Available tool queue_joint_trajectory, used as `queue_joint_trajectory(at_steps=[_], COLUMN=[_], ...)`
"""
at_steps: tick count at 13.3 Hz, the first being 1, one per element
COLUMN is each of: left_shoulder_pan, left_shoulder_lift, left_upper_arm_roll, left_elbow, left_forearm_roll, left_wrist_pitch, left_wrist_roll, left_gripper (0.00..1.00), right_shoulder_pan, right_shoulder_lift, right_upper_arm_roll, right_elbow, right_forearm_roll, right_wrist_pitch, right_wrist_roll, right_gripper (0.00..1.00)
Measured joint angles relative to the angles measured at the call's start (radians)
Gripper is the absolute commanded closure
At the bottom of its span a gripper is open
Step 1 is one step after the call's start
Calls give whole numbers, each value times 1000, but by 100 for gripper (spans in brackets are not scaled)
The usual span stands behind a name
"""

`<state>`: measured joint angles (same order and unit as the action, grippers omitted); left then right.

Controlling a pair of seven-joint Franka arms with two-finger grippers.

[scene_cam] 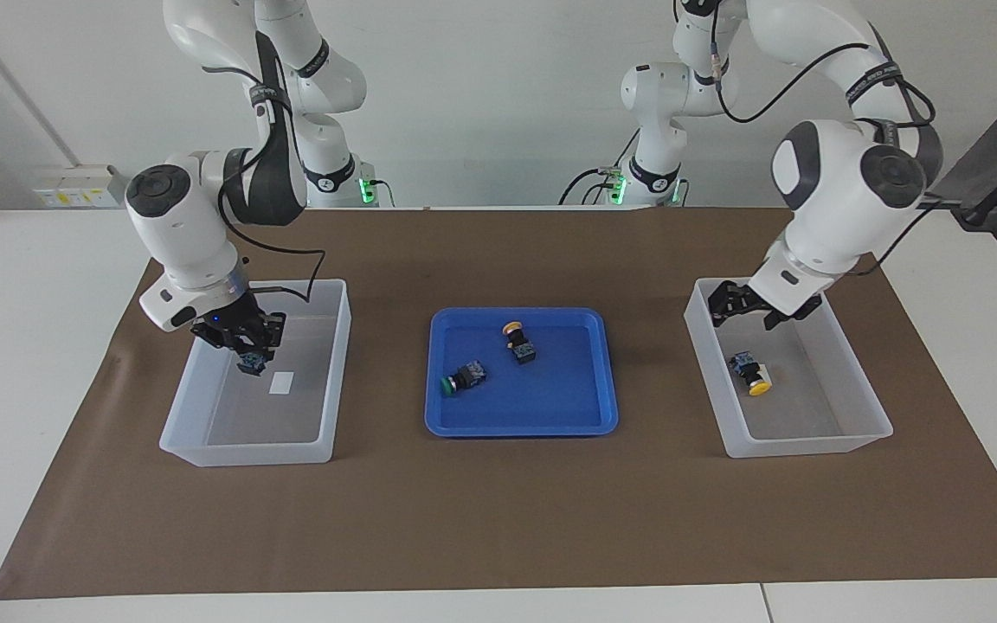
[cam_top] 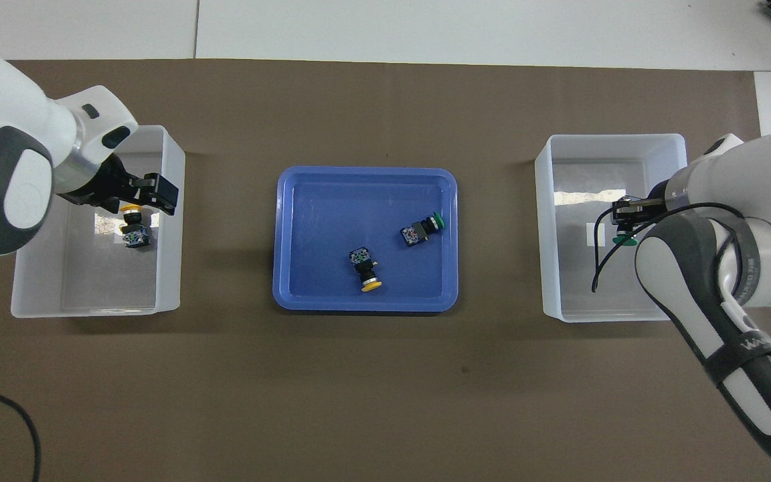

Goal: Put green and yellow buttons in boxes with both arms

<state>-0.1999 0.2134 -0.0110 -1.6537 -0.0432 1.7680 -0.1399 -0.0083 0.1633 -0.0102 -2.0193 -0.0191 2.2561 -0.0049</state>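
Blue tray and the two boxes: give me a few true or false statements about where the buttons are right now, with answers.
1. The blue tray holds two buttons. True.
2. Both tray buttons have yellow caps. False: one is the green tray button, the other the yellow tray button.
3. The left gripper grips a yellow button. False: it is open above the left arm's box, where the boxed yellow button lies.
4. The right gripper holds the green-capped button over the right arm's box. True.
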Motion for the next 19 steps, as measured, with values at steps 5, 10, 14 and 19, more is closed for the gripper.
queue_joint_trajectory(at_steps=[5,10,14,19], left_shoulder_pan=[-179,-292,-370,-440], left_shoulder_lift=[-2,-32,-27,33], left_upper_arm_roll=[-5,-6,-6,-6], left_elbow=[-37,-266,-339,-387], left_forearm_roll=[-4,-67,-71,-71], left_wrist_pitch=[112,495,614,753], left_wrist_roll=[-332,-560,-674,-768], left_gripper=[12,16,17,17], right_shoulder_pan=[-19,-22,-8,86], right_shoulder_lift=[109,118,54,6], right_upper_arm_roll=[0,1,23,40], right_elbow=[-26,-14,56,102], right_forearm_roll=[0,0,0,1], right_wrist_pitch=[225,234,82,18], right_wrist_roll=[0,0,0,250], right_gripper=[23,0,0,0])
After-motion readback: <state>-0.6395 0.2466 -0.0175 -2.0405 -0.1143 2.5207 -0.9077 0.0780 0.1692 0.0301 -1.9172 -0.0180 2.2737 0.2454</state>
